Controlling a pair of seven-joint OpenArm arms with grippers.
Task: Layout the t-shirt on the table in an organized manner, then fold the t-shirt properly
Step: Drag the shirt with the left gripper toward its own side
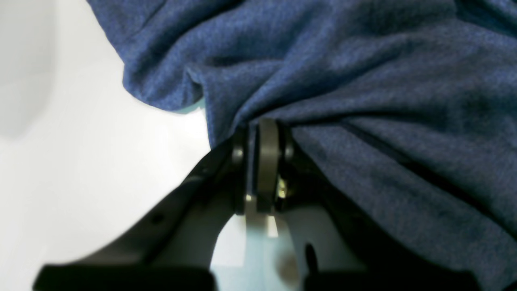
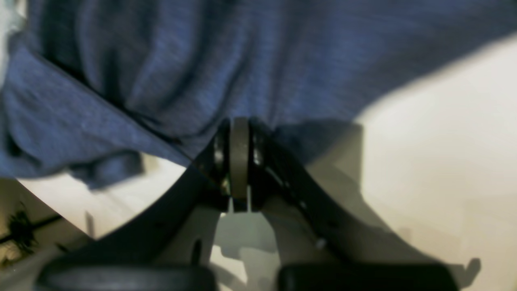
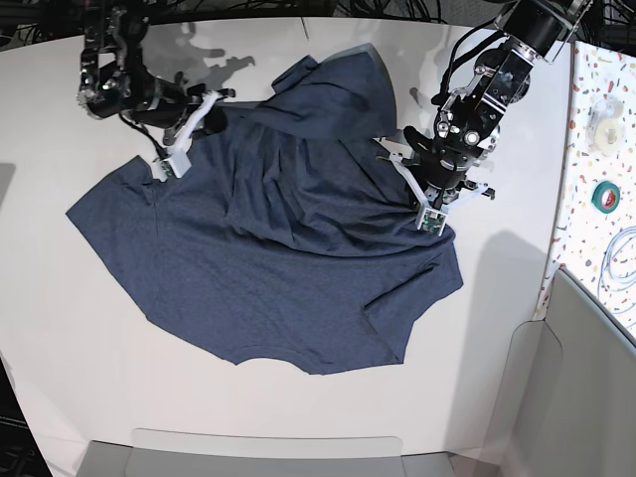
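Observation:
The dark navy heathered t-shirt (image 3: 268,258) lies spread and wrinkled on the white table (image 3: 89,358), with a fold bunched toward the back; its lettering is hidden. My left gripper (image 3: 429,217) is shut on the shirt's right edge; in the left wrist view its jaws (image 1: 262,133) pinch a gathered fold of the t-shirt (image 1: 363,101). My right gripper (image 3: 164,169) is shut on the shirt's upper left edge; in the right wrist view the closed gripper (image 2: 239,129) grips the t-shirt (image 2: 169,68) lifted well off the table (image 2: 444,141).
A narrow speckled white strip (image 3: 601,149) at the right edge holds tape rolls (image 3: 609,194). A grey bin edge (image 3: 268,452) runs along the front. Cables lie beyond the table's back edge.

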